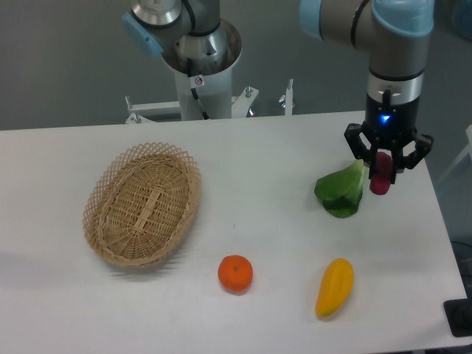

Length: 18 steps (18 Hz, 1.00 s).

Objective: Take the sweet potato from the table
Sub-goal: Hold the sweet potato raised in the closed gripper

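The sweet potato [381,178] is a small dark magenta tuber held upright in the air near the right side of the white table [258,295]. My gripper [384,168] is shut on it, with its black fingers [366,159] on either side and only the tuber's lower part showing below them. It hangs just right of the leafy green vegetable, above the table's surface.
A green bok choy [341,192] lies just left of the gripper. A yellow pepper-like fruit [334,287] and an orange [235,273] sit near the front. A wicker basket [143,203] stands on the left. The arm's base column [203,66] rises behind the table.
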Available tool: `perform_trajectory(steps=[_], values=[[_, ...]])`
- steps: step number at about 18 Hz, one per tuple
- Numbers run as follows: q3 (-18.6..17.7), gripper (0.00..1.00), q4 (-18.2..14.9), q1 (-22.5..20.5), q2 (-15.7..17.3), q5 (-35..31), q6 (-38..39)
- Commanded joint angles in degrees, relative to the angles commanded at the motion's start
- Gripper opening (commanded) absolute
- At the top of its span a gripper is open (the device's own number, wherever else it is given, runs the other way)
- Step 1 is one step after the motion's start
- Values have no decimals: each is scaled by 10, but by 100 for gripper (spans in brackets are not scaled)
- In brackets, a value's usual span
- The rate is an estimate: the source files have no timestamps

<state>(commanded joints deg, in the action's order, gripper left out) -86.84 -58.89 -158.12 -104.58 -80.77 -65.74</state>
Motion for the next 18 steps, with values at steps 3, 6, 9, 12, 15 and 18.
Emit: perform_trajectory(steps=[3,6,9,12,15,18], values=[[0,14,2,2,-5,-1,4],[-2,13,2,2,-7,-3,4],[-2,13,2,2,-6,-1,4],[-1,13,4,3,-8,-2,4],[-3,13,4,3,-6,-2,4],[-3,13,4,2,-5,-3,4]])
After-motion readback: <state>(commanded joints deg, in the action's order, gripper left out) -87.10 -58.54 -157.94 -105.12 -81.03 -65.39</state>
